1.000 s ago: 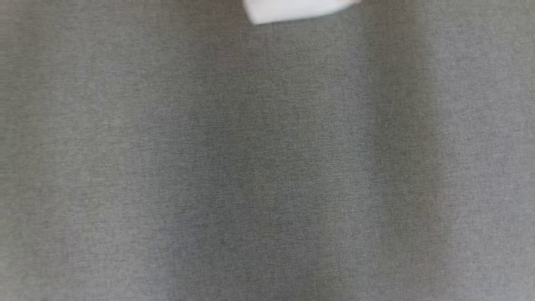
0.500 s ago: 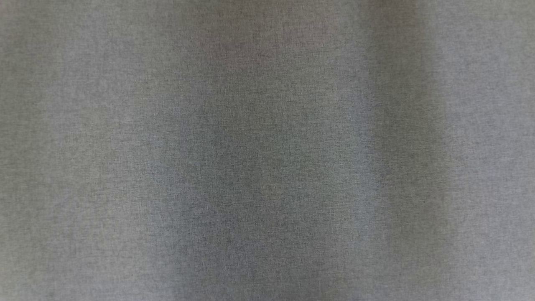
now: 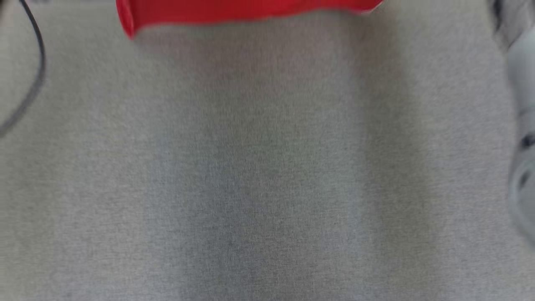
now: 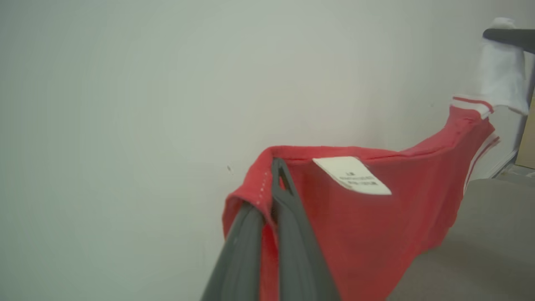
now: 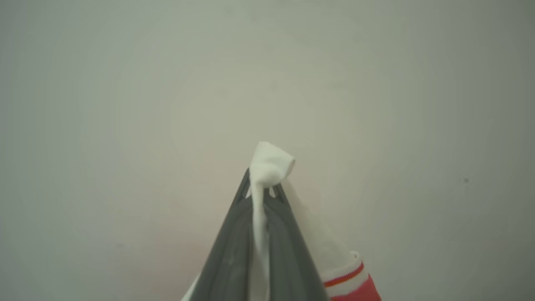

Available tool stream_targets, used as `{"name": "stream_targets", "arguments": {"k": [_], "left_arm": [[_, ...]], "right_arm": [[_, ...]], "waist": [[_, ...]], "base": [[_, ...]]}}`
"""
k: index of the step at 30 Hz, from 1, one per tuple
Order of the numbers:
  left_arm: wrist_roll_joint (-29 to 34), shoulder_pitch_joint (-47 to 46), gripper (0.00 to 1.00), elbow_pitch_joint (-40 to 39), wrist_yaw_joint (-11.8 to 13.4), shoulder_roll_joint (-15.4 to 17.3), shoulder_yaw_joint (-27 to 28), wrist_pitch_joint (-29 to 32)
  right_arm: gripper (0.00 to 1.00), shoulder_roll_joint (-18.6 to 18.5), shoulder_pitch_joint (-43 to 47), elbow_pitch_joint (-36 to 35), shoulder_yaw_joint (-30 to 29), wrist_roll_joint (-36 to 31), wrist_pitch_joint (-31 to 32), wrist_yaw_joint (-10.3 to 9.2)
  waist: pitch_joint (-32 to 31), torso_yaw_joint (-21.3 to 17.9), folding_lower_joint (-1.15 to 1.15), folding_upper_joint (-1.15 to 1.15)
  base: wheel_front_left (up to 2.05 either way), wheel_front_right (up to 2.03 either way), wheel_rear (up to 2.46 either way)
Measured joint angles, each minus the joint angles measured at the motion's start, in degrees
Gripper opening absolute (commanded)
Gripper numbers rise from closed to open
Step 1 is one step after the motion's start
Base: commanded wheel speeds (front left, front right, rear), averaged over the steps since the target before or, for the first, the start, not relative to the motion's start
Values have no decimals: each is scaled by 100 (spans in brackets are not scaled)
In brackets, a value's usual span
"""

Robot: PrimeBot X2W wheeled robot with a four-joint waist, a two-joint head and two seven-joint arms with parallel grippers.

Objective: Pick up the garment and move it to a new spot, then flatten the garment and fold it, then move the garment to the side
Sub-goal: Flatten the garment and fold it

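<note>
The garment (image 4: 376, 225) is red with white, red-striped trim and a white label, and it hangs stretched in the air between both grippers. My left gripper (image 4: 273, 167) is shut on its red edge beside the label. My right gripper (image 5: 261, 179) is shut on a white part of the garment (image 5: 269, 165), with striped trim below it. In the left wrist view the right gripper (image 4: 505, 35) shows at the top right, holding that white part. In the head view the garment's red lower edge (image 3: 250, 10) hangs along the top, above the grey cloth-covered surface (image 3: 267, 167).
A black cable (image 3: 37, 62) curves at the head view's upper left. A pale robot forearm (image 3: 522, 125) runs down the right edge. A plain pale wall (image 4: 125, 104) stands behind the garment. A brown box edge (image 4: 527, 138) shows at the far right.
The head view has shifted. A white bit of cloth at the top one second ago went out of view, and now the red edge, the cable and the forearm show.
</note>
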Motion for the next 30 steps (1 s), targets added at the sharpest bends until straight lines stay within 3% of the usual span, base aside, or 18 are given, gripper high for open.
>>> {"name": "stream_targets", "arguments": {"k": [2,4,5,7,14,17,23,30], "left_arm": [[-91,451,0,-215,64,59,140,-43],[-147,1272,0,-727,283,168,501,-67],[-147,1272,0,-727,283,168,501,-67],[-121,1840,0,-1096,464,250,826,-76],[326,4163,0,-2373,1032,296,1756,-81],[454,5029,0,-2732,1134,181,2065,-81],[965,6546,0,-2983,1251,-47,2375,-82],[1445,7793,0,-2722,1102,-431,2800,-82]], "right_arm": [[0,-60,570,-330,254,441,46,0],[0,-230,1658,-1092,615,1183,230,0],[0,-230,1658,-1092,615,1183,230,0],[0,-394,2502,-1737,799,1651,398,0],[0,-882,5652,-4081,744,2581,956,0],[0,-747,6862,-4946,471,2696,1201,0],[0,-99,8906,-6289,-18,2580,1750,0],[0,185,10168,-6749,-168,2397,1987,0]], "waist": [[-161,-8,0,-1],[-404,-15,0,-1],[-404,-15,0,-1],[-555,-20,0,-1],[-981,19,-1,-1],[-1117,73,-1,-1],[-1344,204,-1,-2],[-1546,262,-1,-2]], "base": [[0,0,0],[0,0,0],[0,0,0],[0,0,0],[0,0,0],[0,0,0],[0,0,0],[0,0,0]]}}
